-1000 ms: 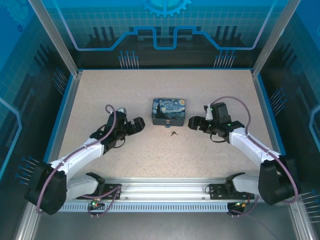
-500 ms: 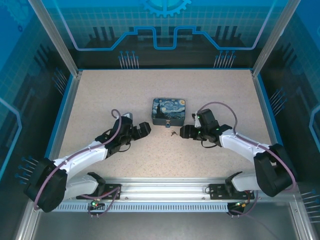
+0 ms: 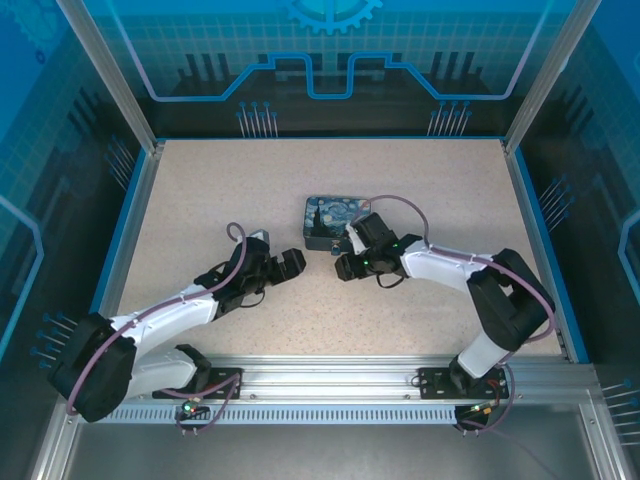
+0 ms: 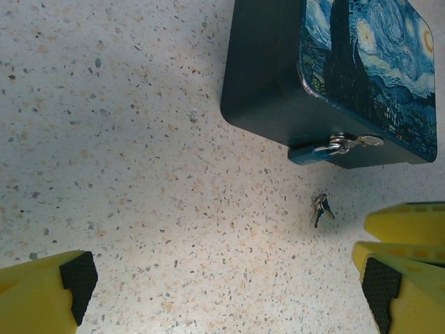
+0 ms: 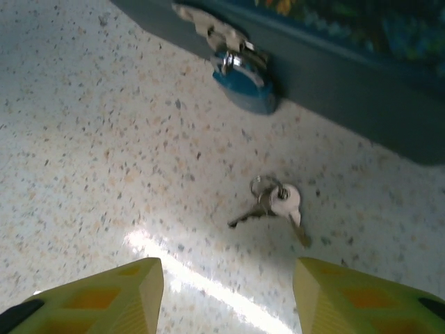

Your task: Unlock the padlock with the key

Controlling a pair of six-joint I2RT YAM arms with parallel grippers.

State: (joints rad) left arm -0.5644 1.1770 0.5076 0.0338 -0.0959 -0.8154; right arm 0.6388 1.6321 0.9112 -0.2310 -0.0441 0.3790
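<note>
My right gripper has swung in to the key, which lies mid-table just before the padlock on the tin, its jaws narrowing yet apart and empty, so the grasp looks next, while the left gripper gapes idle.

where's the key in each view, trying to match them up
top external: not made out; the right gripper covers the spot before the tin.
left wrist: key lies right of centre, below the padlock.
right wrist: key near centre, below the padlock.
shared landmark: the padlock on the tin's front.
</note>
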